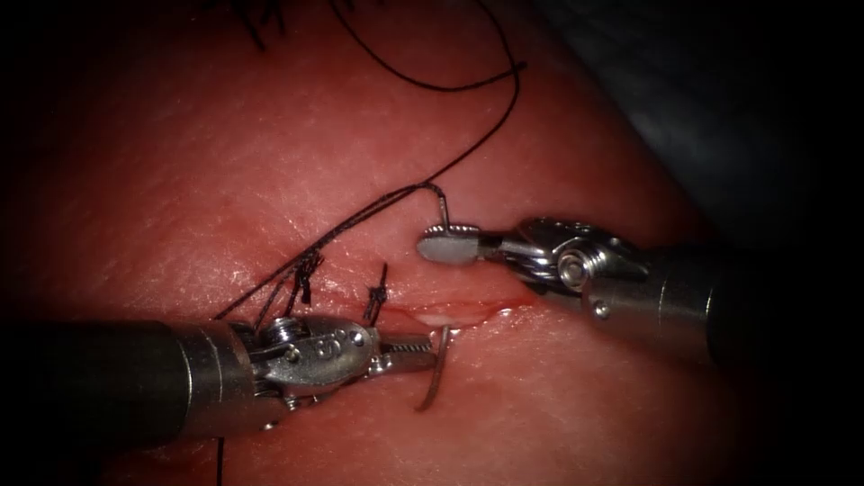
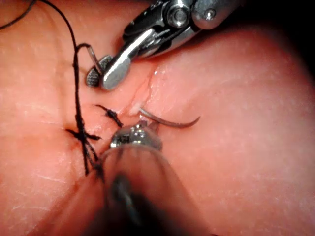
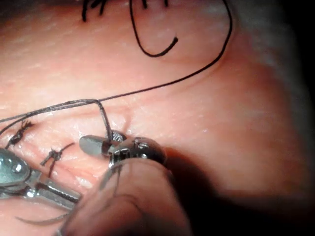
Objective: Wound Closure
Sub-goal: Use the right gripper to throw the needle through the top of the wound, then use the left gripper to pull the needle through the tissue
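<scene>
The left tool [image 1: 416,353] comes in from the lower left of the endoscope view and lies low over the tissue [image 1: 225,180], just below the cut [image 1: 468,309]. Its jaws are slightly open, with the tips right by the needle [image 1: 438,369] but not grasping it. The pointed part of the needle is free below the cut and hangs over the tissue surface; from the left wrist view [image 2: 170,121] the body goes up past the jaws into the cut, so the needle passes through the tissue.

The right tool [image 1: 447,241] comes in from the right and stays above the cut. Its jaws are clenched on the rear end of the needle, where the thread [image 1: 468,148] is joined; a short piece of the needle stands up from the jaws there.

From this end the thread runs left and down over the tissue, and another part runs up in a wide loop to the top of the picture. Two knots [image 1: 306,270] with short cut ends sit on the closed part of the cut, to the left of the needle. A little red fluid [image 1: 508,304] lies along the open part of the cut.
</scene>
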`<act>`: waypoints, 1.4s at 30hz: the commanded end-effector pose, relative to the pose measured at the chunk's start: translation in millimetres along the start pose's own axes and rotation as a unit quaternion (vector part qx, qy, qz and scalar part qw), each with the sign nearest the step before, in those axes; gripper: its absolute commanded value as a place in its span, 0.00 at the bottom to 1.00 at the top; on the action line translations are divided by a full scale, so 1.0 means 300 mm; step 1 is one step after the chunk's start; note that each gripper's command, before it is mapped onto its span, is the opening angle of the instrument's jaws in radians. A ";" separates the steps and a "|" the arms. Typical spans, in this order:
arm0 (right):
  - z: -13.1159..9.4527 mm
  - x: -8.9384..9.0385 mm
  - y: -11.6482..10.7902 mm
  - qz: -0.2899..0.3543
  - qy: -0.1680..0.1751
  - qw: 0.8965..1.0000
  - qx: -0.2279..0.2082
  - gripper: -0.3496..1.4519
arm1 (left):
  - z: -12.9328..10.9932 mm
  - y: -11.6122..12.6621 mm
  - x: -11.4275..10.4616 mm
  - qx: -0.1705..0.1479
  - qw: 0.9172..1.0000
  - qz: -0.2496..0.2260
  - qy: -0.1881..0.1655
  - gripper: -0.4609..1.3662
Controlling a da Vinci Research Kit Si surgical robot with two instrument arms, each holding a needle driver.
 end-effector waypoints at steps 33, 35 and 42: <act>-0.0088 0.0212 0.0127 -0.117 0.087 0.989 0.010 0.74 | -0.0034 0.0033 0.0086 0.008 0.980 0.196 0.043 0.63; -0.0091 0.0205 0.0135 -0.118 0.087 0.989 0.010 0.73 | -0.0041 0.0043 0.0105 0.005 0.977 0.209 0.048 0.68; -0.0113 0.0190 0.0141 -0.120 0.084 0.989 0.013 0.67 | -0.0030 0.0025 0.0142 -0.024 0.966 0.250 0.061 0.82</act>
